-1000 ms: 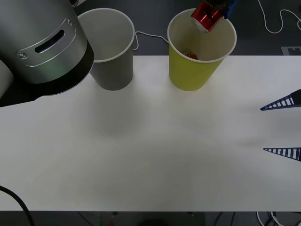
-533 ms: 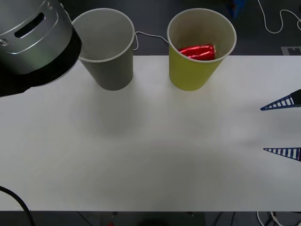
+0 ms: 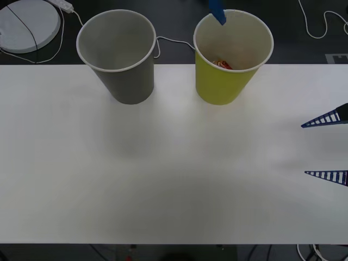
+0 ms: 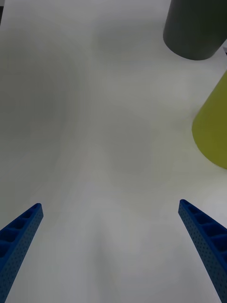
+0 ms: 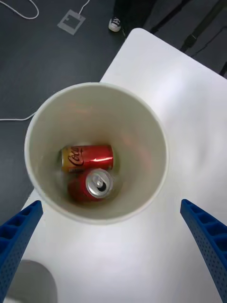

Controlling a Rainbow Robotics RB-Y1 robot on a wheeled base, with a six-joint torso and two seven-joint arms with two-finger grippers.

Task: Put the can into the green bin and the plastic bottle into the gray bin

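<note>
Gone from the far left of the front view: the big silver arm housing, now showing a white round disc [image 3: 26, 24] and cable on the floor there. Dropped too: the can [image 5: 91, 185], a second ago held above the green bin [image 3: 220, 84], half a second ago inside it below the rim, now down at the bottom.

Seen from the left wrist: can standing upright, silver top and pull tab up, touching a second red can [image 5: 87, 157] lying on its side beside it. Placement reads as the result of a release from directly overhead, hence the camera looking straight down the bin.

Left gripper [image 5: 113, 246]: above the green bin, jaws spread wide, both blue fingers at the corners, holding nothing, touching nothing. One blue fingertip visible over the bin's far rim from the front.

Right gripper [image 3: 325, 147]: at the right edge of the table [image 3: 163, 179], near side, jaws wide apart, empty, pointed left over bare tabletop; likely parked.

Gray bin [image 3: 122, 60]: just left of the green one, apart, upright. No plastic bottle found.

Can step judged done; bottle step outstanding.
</note>
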